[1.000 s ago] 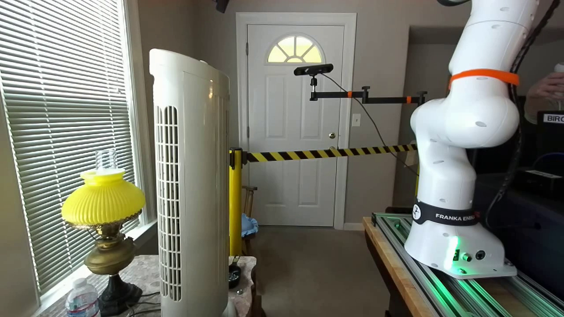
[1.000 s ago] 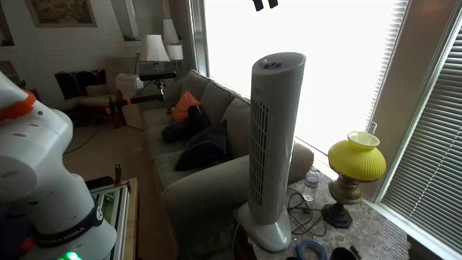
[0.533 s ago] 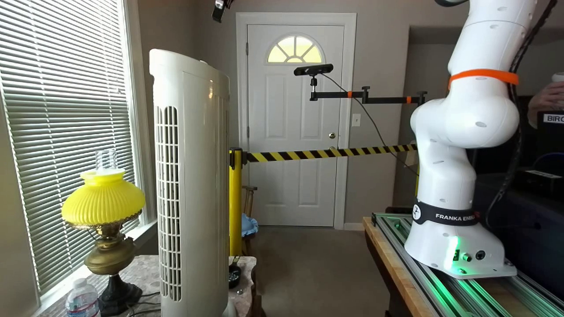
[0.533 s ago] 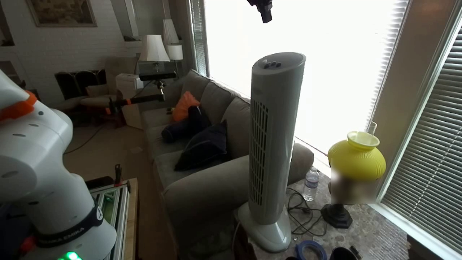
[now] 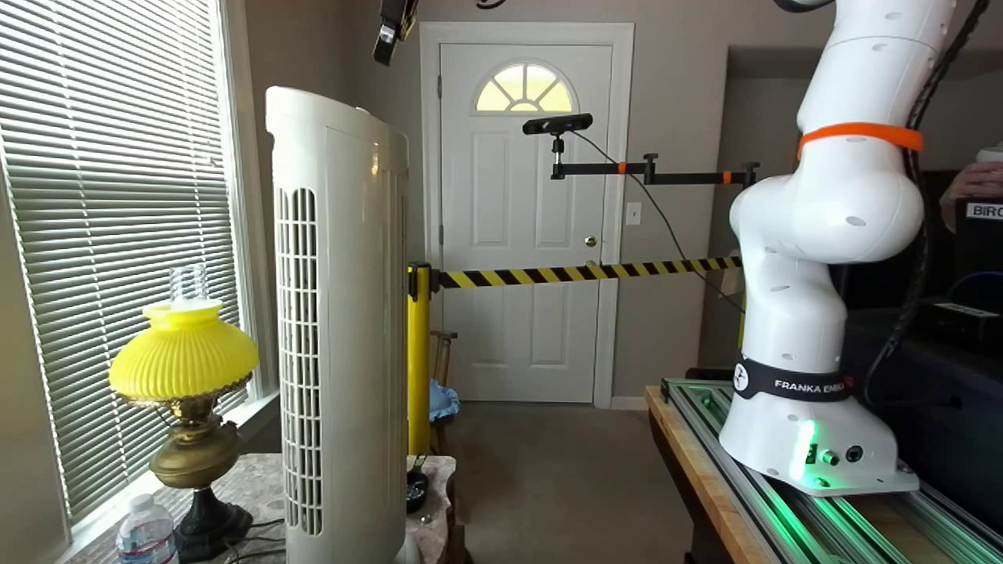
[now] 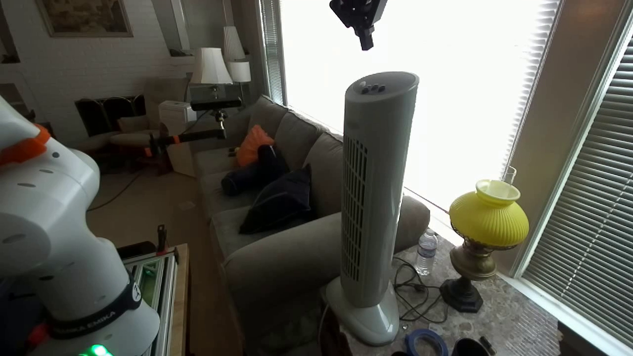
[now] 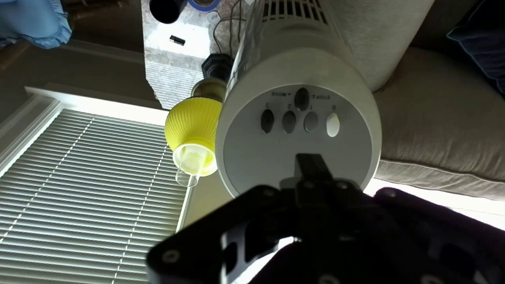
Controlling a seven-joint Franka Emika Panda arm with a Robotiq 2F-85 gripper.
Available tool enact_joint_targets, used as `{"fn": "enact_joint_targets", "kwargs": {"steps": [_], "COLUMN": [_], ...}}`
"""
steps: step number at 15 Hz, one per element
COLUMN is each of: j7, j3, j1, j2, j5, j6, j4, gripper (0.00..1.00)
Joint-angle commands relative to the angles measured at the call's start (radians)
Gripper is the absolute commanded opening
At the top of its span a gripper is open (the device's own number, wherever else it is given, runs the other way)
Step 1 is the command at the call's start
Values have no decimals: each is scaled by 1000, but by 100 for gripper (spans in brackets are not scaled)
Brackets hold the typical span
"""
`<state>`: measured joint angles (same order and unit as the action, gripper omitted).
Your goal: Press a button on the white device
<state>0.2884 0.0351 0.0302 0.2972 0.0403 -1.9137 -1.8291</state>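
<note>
The white device is a tall tower fan standing upright on a stone-topped table, visible in all views. Its sloped grey top panel carries several oval buttons: a white button, a grey button and darker ones, such as the dark button at the row's end. Another dark button sits apart from the row. My gripper hangs above the fan's top, with a gap below its tips in an exterior view. In the wrist view its fingers are pressed together, holding nothing, over the panel beside the button row.
Beside the fan stand a yellow-shaded lamp and a water bottle. Cables, blue tape and a dark cup lie on the table. A sofa adjoins it, with a bright window behind.
One second ago the fingers stood apart; now they are together. The gripper has come down toward the fan's top. The fan has not moved.
</note>
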Motion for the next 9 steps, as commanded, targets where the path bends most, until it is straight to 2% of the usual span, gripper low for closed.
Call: {"fn": "enact_joint_targets", "kwargs": {"steps": [1, 9], "j7": [0, 33], "j3": [4, 9], "j1": [2, 6], "j2": [-1, -11], "j5": [-1, 3], "j6": [-17, -73], "j4": [-9, -49], "gripper": [1, 0]}}
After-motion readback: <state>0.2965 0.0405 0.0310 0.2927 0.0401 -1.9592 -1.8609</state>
